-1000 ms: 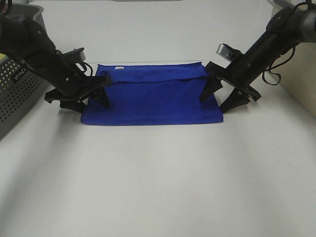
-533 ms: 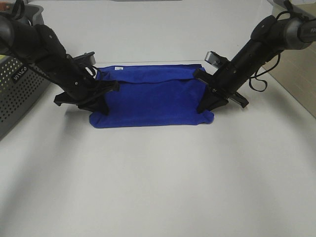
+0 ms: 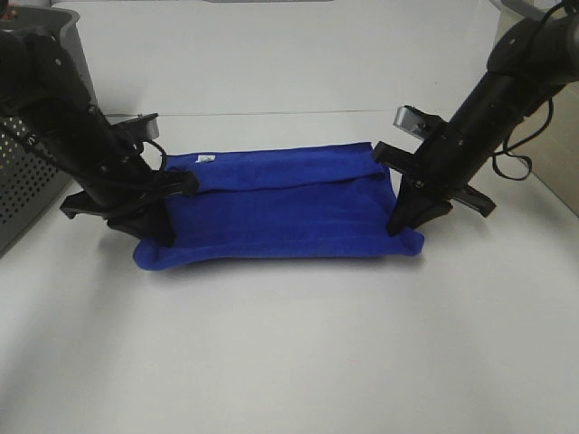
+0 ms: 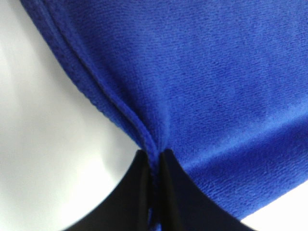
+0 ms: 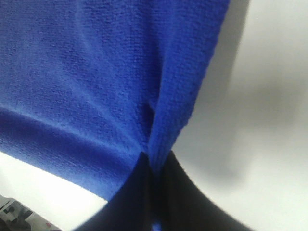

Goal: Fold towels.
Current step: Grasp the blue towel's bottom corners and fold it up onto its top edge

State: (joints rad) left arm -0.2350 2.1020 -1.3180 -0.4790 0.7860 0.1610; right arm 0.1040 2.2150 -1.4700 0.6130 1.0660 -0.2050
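Claws: our black left claw (image 3: 166, 235) and black right claw (image 3: 404, 226), wide a second ago, now pinch both ends of the royal-blue microfibre rectangular towel (image 3: 280, 212)
Meaning: we judge the next fold can begin

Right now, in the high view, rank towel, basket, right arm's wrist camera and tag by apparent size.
1. towel, largest.
2. basket, second as shown; the frame edge cuts it off, so its full size is unsure.
3. wrist camera.
4. tag, smallest.

High overview; wrist cameras (very close) share towel (image 3: 280, 212).
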